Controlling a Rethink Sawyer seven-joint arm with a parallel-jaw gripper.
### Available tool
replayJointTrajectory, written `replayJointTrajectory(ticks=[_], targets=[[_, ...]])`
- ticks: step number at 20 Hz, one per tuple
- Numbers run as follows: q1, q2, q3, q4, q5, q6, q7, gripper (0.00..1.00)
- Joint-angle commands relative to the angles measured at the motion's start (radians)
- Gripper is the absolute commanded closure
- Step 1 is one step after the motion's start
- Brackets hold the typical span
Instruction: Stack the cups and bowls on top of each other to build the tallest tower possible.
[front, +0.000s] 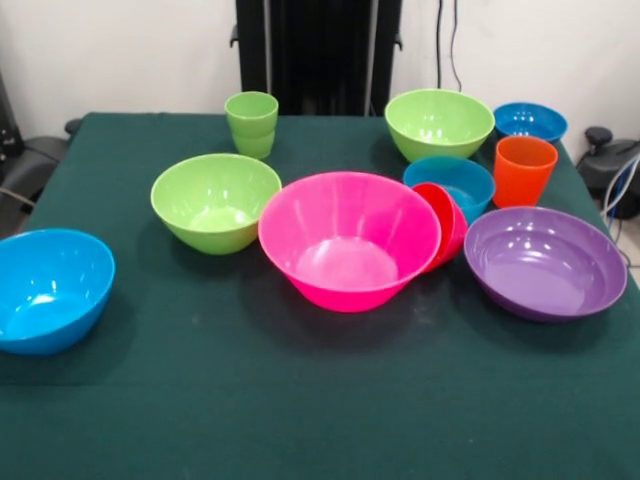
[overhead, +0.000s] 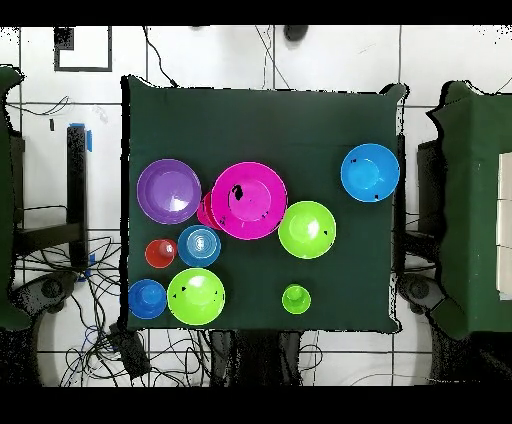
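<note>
All cups and bowls are on the green table, with two light green cups stacked. The big pink bowl is in the middle. The small red-pink bowl leans tilted against it. The purple bowl is to the right in the front view. Lime bowls and blue bowls are spread around. The light green cups and the orange cup stand upright at the far side. No gripper or arm shows.
The robot's black pedestal stands behind the table's far edge. The green tablecloth covers the whole table. Cables lie on the floor around the base in the overhead view.
</note>
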Motion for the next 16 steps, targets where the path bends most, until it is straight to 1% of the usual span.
replayJointTrajectory(ticks=[1, 2, 5, 8, 9, 10, 11, 12, 13, 14, 15, 16], targets=[[-0.021, 0.022, 0.046, -0.063, -0.09, 0.309, -0.071, 1.0], [-0.006, 0.016, 0.042, -0.062, -0.099, 0.325, -0.052, 1.0], [0.026, -0.001, 0.036, -0.042, -0.105, 0.316, -0.003, 1.0], [0.088, -0.029, 0.025, -0.004, -0.12, 0.301, 0.092, 1.0], [0.132, -0.049, 0.016, 0.029, -0.122, 0.284, 0.161, 1.0], [0.147, -0.054, 0.013, 0.039, -0.122, 0.281, 0.185, 1.0], [0.179, -0.064, 0.007, 0.063, -0.12, 0.271, 0.239, 1.0], [0.197, -0.068, 0.001, 0.075, -0.118, 0.267, 0.267, 1.0], [0.232, -0.075, -0.009, 0.101, -0.115, 0.265, 0.328, 1.0], [0.253, -0.08, -0.015, 0.116, -0.113, 0.25, 0.358, 1.0], [0.286, -0.087, -0.021, 0.136, -0.112, 0.22, 0.411, 1.0], [0.305, -0.089, -0.027, 0.145, -0.109, 0.213, 0.438, 1.0]])
